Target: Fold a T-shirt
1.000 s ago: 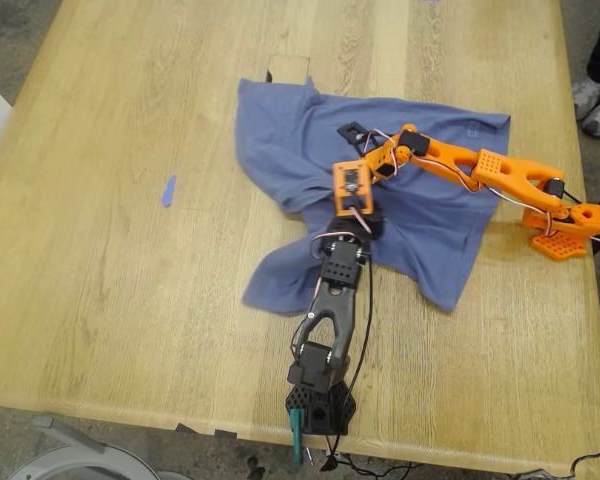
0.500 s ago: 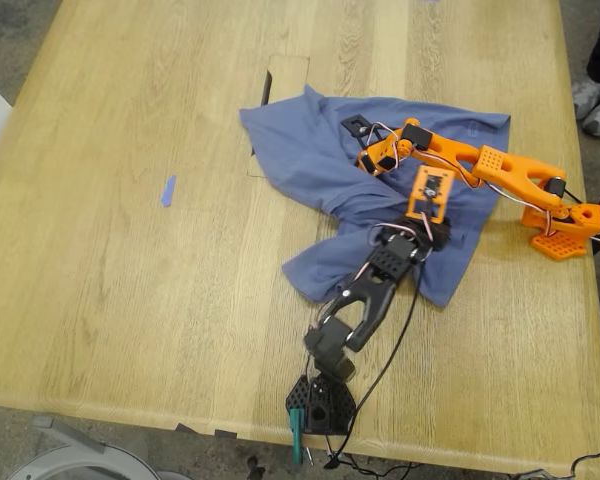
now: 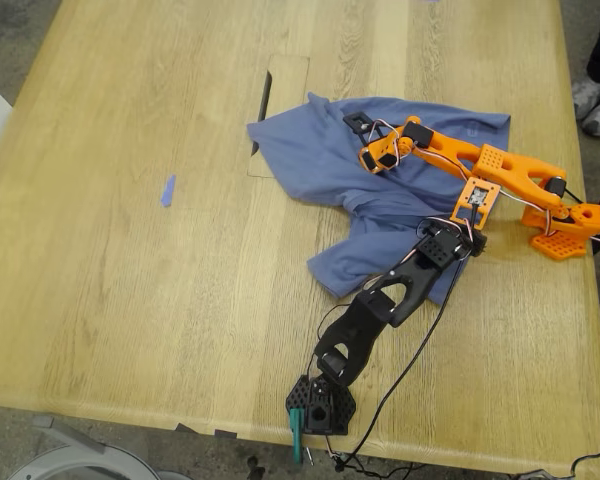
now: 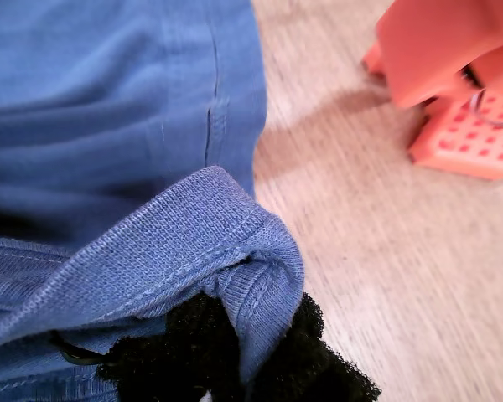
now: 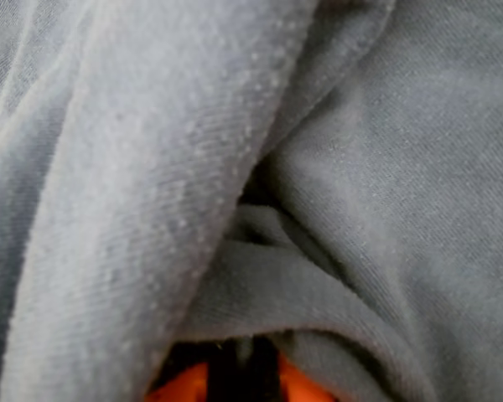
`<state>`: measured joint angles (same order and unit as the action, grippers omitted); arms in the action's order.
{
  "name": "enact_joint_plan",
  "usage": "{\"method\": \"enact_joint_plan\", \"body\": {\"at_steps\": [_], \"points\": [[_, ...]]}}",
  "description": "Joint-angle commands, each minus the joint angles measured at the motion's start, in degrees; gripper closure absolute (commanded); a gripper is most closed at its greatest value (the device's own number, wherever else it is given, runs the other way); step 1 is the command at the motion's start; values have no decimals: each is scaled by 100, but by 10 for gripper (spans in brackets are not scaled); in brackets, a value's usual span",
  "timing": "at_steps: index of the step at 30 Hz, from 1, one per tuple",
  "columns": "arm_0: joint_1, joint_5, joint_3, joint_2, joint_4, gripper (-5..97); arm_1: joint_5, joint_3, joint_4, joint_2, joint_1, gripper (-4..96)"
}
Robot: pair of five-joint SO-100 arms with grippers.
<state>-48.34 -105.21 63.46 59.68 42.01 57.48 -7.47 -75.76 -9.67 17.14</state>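
Progress: early, no neat fold visible | slate-blue cotton T-shirt [image 3: 400, 190] lies bunched just beside orange arm base [image 3: 565, 232] | my first gripper [image 4: 235, 352] pinches its hem beside that base | my second gripper [image 5: 235, 373] clamps a fold mid-shirt | left: flatten, fold.

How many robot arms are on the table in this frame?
2. A black arm is based at the table's near edge, its tool over the T-shirt. An orange arm is based at the exterior view's right, reaching onto the shirt's middle. None seems hidden.
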Motion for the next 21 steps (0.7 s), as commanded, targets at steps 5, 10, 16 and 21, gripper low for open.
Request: {"method": "enact_joint_plan", "body": {"at_steps": [5,10,16,21], "points": [[-501,-44,-765,-615,0,908,-53,0,62,-35,387,916],[-299,70,-1099,-1187,26,748,-53,0,-9,-88,387,916],[-149,281,-2004,-1433,773,494,-44,0,-105,-167,369,916],[-167,202,-3164,-1670,1890,365,-44,0,-202,-220,352,916]]}}
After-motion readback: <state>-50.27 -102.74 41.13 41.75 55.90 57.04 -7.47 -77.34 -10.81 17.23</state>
